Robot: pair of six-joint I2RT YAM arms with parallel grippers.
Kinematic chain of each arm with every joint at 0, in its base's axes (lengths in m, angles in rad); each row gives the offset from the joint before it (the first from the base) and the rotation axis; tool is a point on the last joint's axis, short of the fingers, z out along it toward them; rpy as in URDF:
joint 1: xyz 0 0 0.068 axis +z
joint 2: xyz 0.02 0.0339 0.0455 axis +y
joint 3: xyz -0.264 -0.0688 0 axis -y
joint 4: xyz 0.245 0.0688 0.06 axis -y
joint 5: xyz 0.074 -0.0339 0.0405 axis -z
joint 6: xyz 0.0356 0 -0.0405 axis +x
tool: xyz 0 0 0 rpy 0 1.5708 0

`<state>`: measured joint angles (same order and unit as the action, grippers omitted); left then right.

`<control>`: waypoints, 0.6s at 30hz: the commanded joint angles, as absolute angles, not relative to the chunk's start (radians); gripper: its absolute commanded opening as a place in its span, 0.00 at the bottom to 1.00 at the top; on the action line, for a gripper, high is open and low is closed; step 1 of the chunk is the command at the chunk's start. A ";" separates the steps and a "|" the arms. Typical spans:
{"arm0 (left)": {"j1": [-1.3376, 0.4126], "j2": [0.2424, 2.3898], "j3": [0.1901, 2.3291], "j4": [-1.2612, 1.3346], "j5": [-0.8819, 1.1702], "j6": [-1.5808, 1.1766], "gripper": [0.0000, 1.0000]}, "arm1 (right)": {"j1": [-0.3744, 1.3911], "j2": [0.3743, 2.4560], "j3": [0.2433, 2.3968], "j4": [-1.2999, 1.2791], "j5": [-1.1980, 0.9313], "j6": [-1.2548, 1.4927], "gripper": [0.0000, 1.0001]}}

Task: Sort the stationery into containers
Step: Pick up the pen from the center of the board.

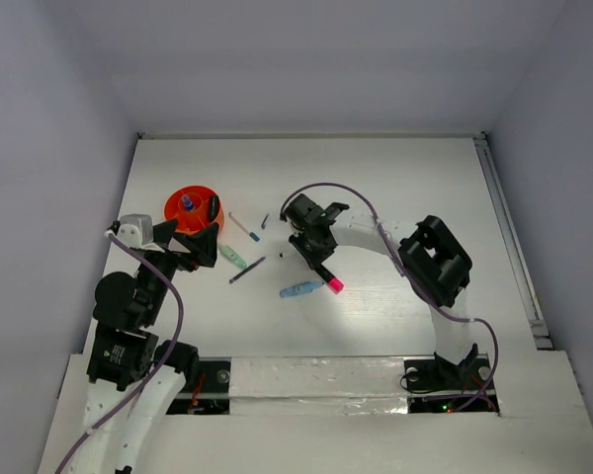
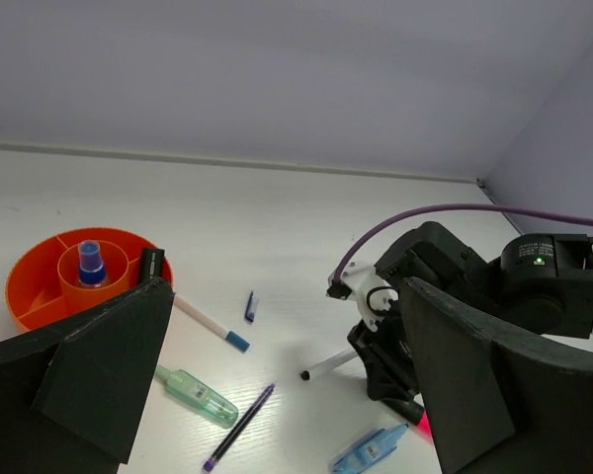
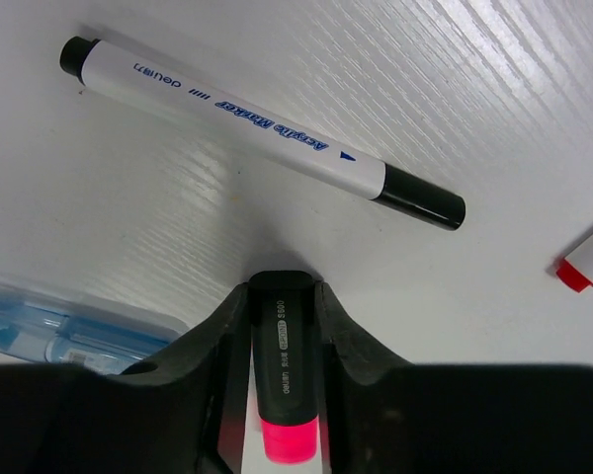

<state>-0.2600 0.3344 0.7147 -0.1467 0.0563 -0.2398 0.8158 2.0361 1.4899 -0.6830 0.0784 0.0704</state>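
Black fingers [image 3: 227,336] of the right gripper [image 3: 281,296] fill the bottom of the right wrist view, pressed against both sides of a black highlighter with a pink cap [image 3: 282,365]. I cannot tell whether it is lifted off the white table [image 3: 474,79]. Just beyond lies a white acrylic marker with black ends [image 3: 262,128].

From the left wrist, the left gripper [image 2: 287,326] stands wide apart and holds nothing, near the round orange plastic cup with inner dividers [image 2: 30,286] (a tiny blue-capped bottle [image 2: 91,265] stands in its middle compartment). A green marker [image 2: 198,395] and a thin purple pen [image 2: 239,427] lie on the table nearby.

From above, the highlighter is mid-table, well apart from the cup at the left.
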 commanded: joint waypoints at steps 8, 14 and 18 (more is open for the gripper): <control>-0.256 0.341 0.712 -0.098 0.072 -0.241 0.99 | 0.811 1.950 1.534 -0.706 0.188 0.017 0.16; -0.256 0.331 0.712 -0.089 0.077 -0.242 0.99 | 0.811 1.858 1.654 -0.660 0.160 0.012 0.11; -0.245 0.319 0.710 -0.083 0.074 -0.244 0.99 | 0.811 1.829 1.661 -0.355 -0.017 0.072 0.12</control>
